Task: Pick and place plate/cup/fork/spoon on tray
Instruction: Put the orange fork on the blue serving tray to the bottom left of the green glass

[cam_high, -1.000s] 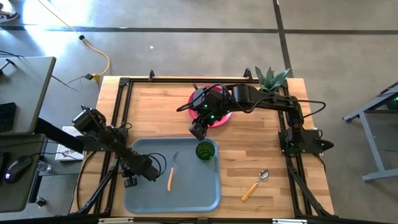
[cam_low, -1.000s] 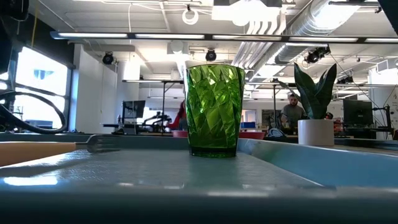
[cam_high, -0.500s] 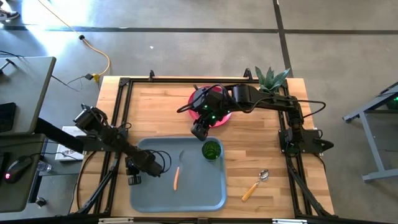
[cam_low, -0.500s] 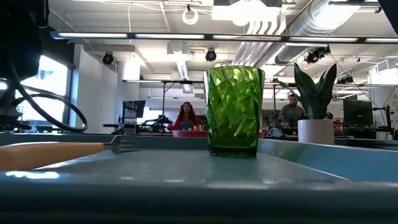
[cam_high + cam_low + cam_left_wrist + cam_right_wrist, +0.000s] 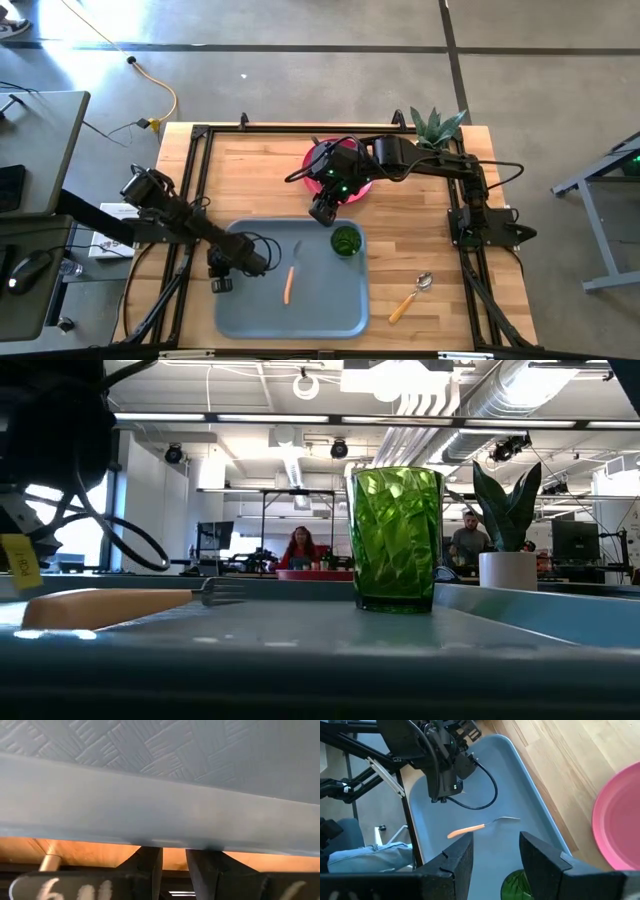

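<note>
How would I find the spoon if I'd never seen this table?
Start at the big grey-blue tray near the front of the wooden table. Look just off its right side: the spoon lies there alone on the bare wood. It has a rounded silver bowl, while the fork, with the same orange handle, lies inside the tray.

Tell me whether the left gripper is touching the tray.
Touching. In the left wrist view, the left gripper has its fingers part open and pressed against the outside of the tray edge; the high view agrees.
</note>
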{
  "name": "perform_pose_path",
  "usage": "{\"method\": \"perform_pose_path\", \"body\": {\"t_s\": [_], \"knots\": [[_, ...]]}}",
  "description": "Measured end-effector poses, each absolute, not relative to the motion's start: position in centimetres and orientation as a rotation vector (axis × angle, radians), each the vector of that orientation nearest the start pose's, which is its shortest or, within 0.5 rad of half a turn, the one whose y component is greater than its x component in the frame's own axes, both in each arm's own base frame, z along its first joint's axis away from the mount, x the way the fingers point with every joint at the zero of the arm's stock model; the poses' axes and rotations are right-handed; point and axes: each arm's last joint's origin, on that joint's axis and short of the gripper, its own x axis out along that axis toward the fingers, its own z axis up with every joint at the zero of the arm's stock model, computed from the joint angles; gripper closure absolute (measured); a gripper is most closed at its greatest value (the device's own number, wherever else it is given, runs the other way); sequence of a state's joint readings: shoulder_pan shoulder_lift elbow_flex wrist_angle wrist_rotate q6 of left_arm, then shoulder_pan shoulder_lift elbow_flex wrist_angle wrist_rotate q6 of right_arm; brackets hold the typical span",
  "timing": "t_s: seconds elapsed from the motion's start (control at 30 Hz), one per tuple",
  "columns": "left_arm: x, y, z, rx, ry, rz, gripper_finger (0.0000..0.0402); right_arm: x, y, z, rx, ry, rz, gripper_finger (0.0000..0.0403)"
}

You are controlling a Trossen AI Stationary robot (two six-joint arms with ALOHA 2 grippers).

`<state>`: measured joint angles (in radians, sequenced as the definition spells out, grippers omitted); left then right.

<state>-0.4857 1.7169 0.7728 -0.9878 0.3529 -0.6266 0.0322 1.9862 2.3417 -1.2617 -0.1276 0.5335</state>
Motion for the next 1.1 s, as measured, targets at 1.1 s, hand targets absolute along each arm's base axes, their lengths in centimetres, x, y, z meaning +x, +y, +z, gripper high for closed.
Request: {"method": "perform_pose_path", "body": {"t_s": [1.1], "knots": [[21.8,-10.6,12.4,-0.244,1.895,0.014,0.0326,39.3,1.6,41.0,0.544,0.942,-0.105,0.0253]]}}
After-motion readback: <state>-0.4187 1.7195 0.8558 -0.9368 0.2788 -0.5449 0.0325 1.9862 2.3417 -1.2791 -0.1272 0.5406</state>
